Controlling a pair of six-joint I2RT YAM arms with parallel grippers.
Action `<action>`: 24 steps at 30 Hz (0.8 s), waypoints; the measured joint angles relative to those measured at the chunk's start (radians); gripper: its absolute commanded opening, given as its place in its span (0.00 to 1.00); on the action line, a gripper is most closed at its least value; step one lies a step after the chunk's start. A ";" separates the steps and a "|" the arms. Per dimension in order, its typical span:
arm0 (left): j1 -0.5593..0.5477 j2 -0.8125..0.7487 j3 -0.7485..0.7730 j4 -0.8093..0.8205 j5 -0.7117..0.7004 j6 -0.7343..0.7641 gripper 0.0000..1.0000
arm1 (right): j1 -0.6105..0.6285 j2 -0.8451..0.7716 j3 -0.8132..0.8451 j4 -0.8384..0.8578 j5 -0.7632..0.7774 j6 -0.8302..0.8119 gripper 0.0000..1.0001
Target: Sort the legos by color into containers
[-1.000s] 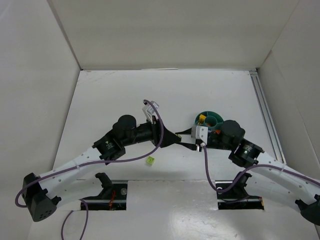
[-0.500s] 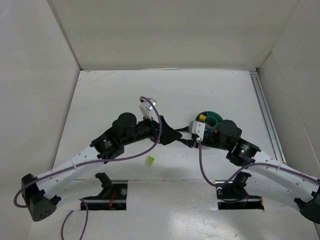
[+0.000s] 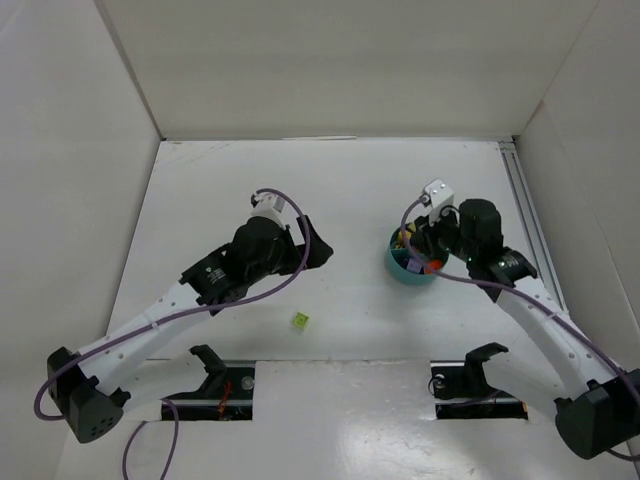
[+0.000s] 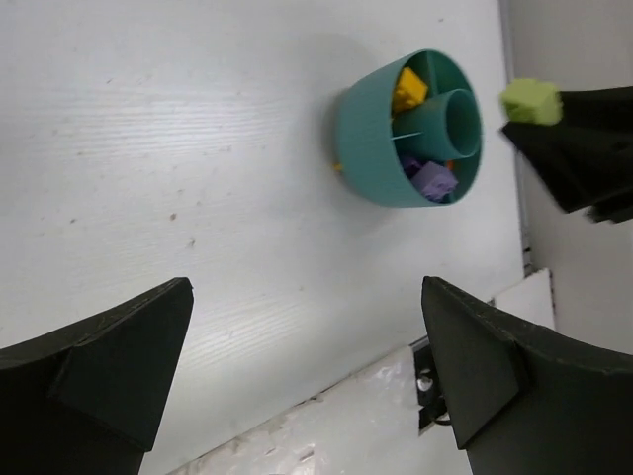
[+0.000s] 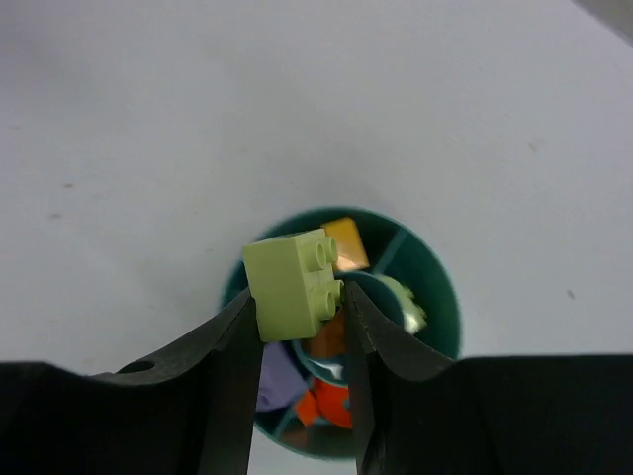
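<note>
- My right gripper (image 5: 297, 295) is clenched on a lime green studded plastic brick (image 5: 292, 282), one finger on each side, studs pointing right in the wrist view.
- I see that brick hanging directly above the round teal plastic bowl (image 5: 440, 287), over its central cup and clear of the dividers.
- The bowl sits on the right half of the white table (image 3: 220, 180).
- In its compartments I can make out a yellow brick (image 4: 408, 91), a purple brick (image 4: 433, 181), orange pieces (image 5: 321, 401) and a pale green brick (image 5: 406, 307).
- My left gripper (image 4: 305, 287) is released, fingers spread wide with nothing between them, left of the bowl and well apart from it.
- A second lime green brick (image 3: 300, 320) lies alone on the table near the near edge, between the arms.
</note>
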 measured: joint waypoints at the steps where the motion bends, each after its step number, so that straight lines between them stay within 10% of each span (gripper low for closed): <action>1: 0.000 0.006 -0.009 -0.008 -0.006 -0.003 1.00 | -0.038 0.011 0.021 -0.040 0.023 0.007 0.05; 11: -0.006 0.144 -0.120 -0.138 -0.059 -0.028 1.00 | -0.300 0.154 0.205 -0.248 0.120 0.012 0.07; 24: -0.040 0.174 -0.174 -0.193 -0.061 -0.038 1.00 | -0.306 0.299 0.220 -0.310 0.044 -0.032 0.14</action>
